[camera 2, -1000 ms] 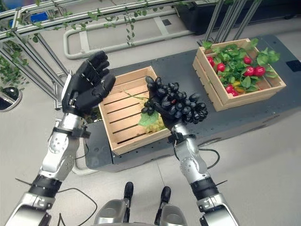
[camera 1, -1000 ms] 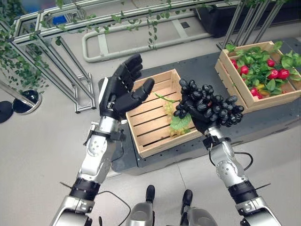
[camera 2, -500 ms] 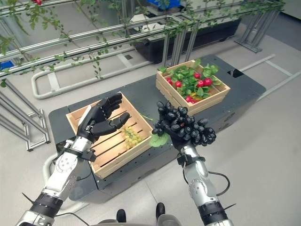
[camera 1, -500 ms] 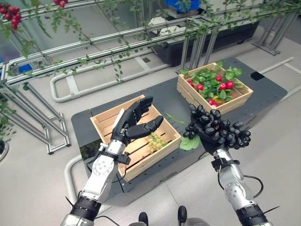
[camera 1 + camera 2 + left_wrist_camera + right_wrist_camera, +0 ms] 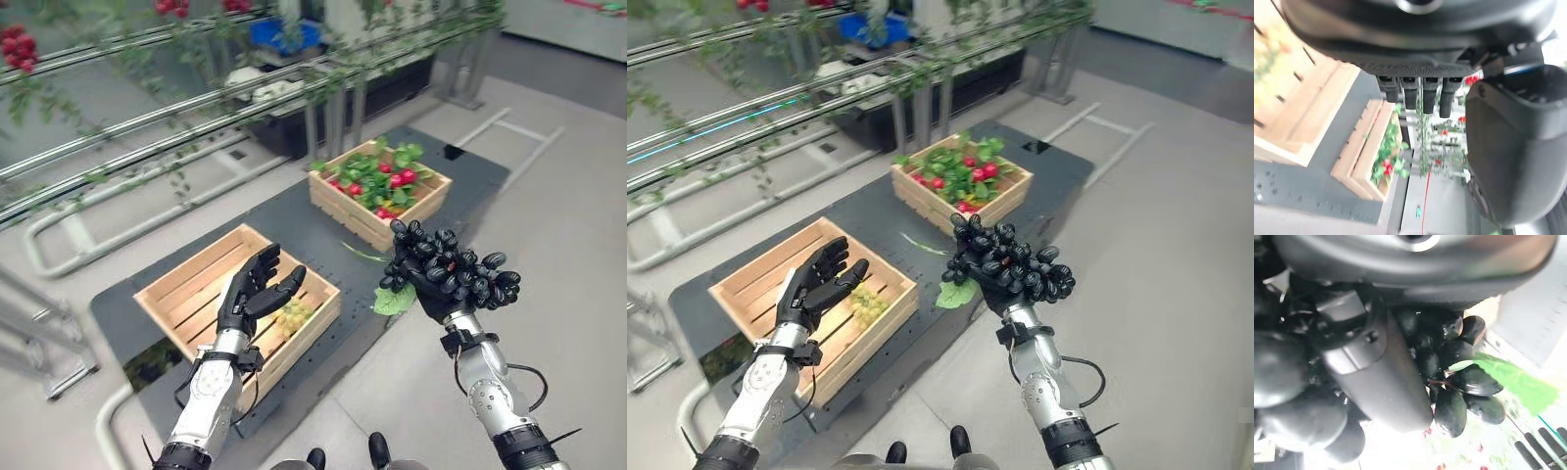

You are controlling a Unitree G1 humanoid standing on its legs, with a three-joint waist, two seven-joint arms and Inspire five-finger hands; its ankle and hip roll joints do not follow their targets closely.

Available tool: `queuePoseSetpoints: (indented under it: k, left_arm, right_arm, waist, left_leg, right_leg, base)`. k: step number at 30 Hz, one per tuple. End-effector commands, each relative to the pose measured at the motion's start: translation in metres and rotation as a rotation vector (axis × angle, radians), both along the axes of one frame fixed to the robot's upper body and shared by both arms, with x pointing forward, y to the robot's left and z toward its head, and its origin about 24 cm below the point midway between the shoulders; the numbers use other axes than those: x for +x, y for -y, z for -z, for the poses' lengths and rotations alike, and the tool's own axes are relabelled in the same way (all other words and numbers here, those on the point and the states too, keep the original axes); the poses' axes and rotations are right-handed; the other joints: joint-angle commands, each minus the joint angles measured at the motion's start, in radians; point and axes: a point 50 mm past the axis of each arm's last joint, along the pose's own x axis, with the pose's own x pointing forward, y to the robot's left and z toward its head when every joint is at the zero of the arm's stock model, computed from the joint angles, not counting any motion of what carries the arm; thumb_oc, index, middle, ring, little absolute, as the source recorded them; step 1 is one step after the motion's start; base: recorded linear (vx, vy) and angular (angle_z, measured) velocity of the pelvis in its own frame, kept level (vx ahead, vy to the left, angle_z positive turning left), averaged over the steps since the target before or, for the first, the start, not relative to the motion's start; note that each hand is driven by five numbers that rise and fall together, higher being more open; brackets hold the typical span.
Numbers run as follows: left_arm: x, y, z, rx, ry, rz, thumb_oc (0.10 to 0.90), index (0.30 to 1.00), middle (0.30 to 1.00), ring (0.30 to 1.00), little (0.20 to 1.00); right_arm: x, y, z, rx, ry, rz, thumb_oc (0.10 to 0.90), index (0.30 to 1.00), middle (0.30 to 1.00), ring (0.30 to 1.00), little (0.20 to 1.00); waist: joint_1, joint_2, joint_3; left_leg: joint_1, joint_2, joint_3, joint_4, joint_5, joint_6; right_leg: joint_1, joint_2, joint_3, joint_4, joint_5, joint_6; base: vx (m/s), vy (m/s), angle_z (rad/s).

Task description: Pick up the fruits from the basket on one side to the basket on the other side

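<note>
The right hand (image 5: 438, 290) is gripping black grapes (image 5: 453, 268) mid-transfer between crates, the left hand (image 5: 252, 295) is hovering open, and green grapes (image 5: 291, 315) are waiting in the near crate (image 5: 176, 294).

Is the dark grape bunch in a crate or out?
Out: the right hand holds the dark grape bunch aloft, clear of both crates.

Bright, even light — wrist views blurred.

No legible text, seemingly, anywhere.
</note>
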Motion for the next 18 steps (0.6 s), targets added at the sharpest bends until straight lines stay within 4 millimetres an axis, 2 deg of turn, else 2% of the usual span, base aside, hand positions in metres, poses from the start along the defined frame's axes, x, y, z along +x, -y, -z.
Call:
queuePoseSetpoints:
  k: [1, 6, 10, 12, 13, 14, 15, 16, 18]
  left_arm:
    - [0.024, 0.000, -0.054, 0.001, 0.319, -0.038, 0.800, 0.900, 0.900, 0.900, 0.900]
    - [0.029, 0.002, -0.063, 0.035, 0.361, -0.003, 0.800, 0.900, 0.900, 0.900, 0.900]
    - [0.037, 0.012, -0.077, 0.035, 0.414, 0.046, 0.800, 0.900, 0.900, 0.900, 0.900]
    - [0.036, 0.012, -0.078, 0.035, 0.414, 0.042, 0.800, 0.900, 0.900, 0.900, 0.900]
    - [0.034, 0.010, -0.077, 0.038, 0.413, 0.032, 0.800, 0.900, 0.900, 0.900, 0.900]
    - [0.030, 0.003, -0.076, 0.039, 0.406, 0.004, 0.800, 0.900, 0.900, 0.900, 0.900]
    - [0.027, -0.001, -0.075, 0.042, 0.403, -0.011, 0.800, 0.900, 0.900, 0.900, 0.900]
    - [0.024, -0.004, -0.074, 0.044, 0.401, -0.019, 0.800, 0.900, 0.900, 0.900, 0.900]
    - [0.025, -0.005, -0.071, 0.040, 0.373, -0.025, 0.800, 0.900, 0.900, 0.900, 0.900]
  right_arm:
    - [0.014, 0.004, -0.054, 0.054, 0.297, -0.007, 0.400, 0.300, 0.300, 0.300, 0.300]
    - [0.010, 0.008, -0.046, 0.055, 0.261, 0.007, 0.400, 0.300, 0.300, 0.300, 0.300]
    - [0.005, 0.010, -0.038, 0.031, 0.232, 0.017, 0.400, 0.300, 0.300, 0.300, 0.300]
    - [0.002, 0.011, -0.033, 0.047, 0.213, 0.004, 0.400, 0.300, 0.300, 0.300, 0.300]
    - [0.001, 0.010, -0.031, 0.053, 0.205, -0.007, 0.400, 0.300, 0.300, 0.300, 0.300]
    - [0.000, 0.006, -0.028, 0.060, 0.195, -0.039, 0.400, 0.300, 0.300, 0.300, 0.300]
    - [0.000, 0.003, -0.027, 0.066, 0.191, -0.055, 0.400, 0.300, 0.300, 0.300, 0.300]
    - [-0.001, -0.001, -0.026, 0.071, 0.190, -0.067, 0.400, 0.300, 0.300, 0.300, 0.300]
    - [-0.003, -0.008, -0.023, 0.069, 0.185, -0.081, 0.400, 0.300, 0.300, 0.300, 0.300]
  waist:
    - [-0.012, 0.033, -0.037]
    - [-0.036, 0.034, -0.031]
    - [-0.072, 0.031, 0.001]
    - [-0.075, 0.032, 0.015]
    - [-0.069, 0.034, 0.021]
    - [-0.056, 0.036, 0.029]
    - [-0.050, 0.044, 0.035]
    - [-0.046, 0.054, 0.038]
    - [-0.044, 0.064, 0.029]
  left_leg:
    - [0.039, -0.003, -0.030, 0.030, -0.112, 0.008]
    - [0.033, -0.013, 0.018, 0.048, -0.135, 0.022]
    - [0.024, -0.033, 0.077, 0.102, -0.176, 0.043]
    - [0.044, -0.032, 0.106, 0.088, -0.174, 0.039]
    - [0.057, -0.028, 0.125, 0.069, -0.165, 0.033]
    - [0.076, -0.020, 0.155, 0.034, -0.145, 0.025]
    - [0.089, -0.009, 0.165, 0.005, -0.127, 0.023]
    - [0.096, 0.001, 0.168, -0.027, -0.103, 0.024]
    - [0.093, 0.008, 0.148, -0.079, -0.064, 0.033]
  right_leg:
    - [0.043, 0.009, -0.019, -0.019, 0.022, -0.018]
    - [0.006, 0.001, -0.001, -0.019, 0.044, -0.002]
    - [-0.036, -0.021, 0.007, -0.007, 0.082, 0.017]
    - [-0.043, -0.043, -0.056, -0.019, 0.110, 0.024]
    - [-0.045, -0.053, -0.109, -0.019, 0.122, 0.029]
    - [-0.057, -0.059, -0.185, 0.031, 0.145, 0.039]
    - [-0.067, -0.056, -0.223, 0.117, 0.138, 0.038]
    - [-0.080, -0.045, -0.233, 0.216, 0.113, 0.030]
    - [-0.085, -0.002, -0.245, 0.401, 0.007, 0.003]
  base:
    - [-0.20, 0.215, -0.50]
    - [-0.14, 0.158, -0.30]
    - [-0.17, 0.240, -0.13]
    - [-0.13, 0.161, -0.32]
    - [-0.12, 0.077, -0.56]
    - [-0.15, 0.066, -0.69]
    - [-0.18, 0.046, -1.02]
    - [-0.20, 0.027, -1.34]
    - [-0.17, -0.004, -1.03]
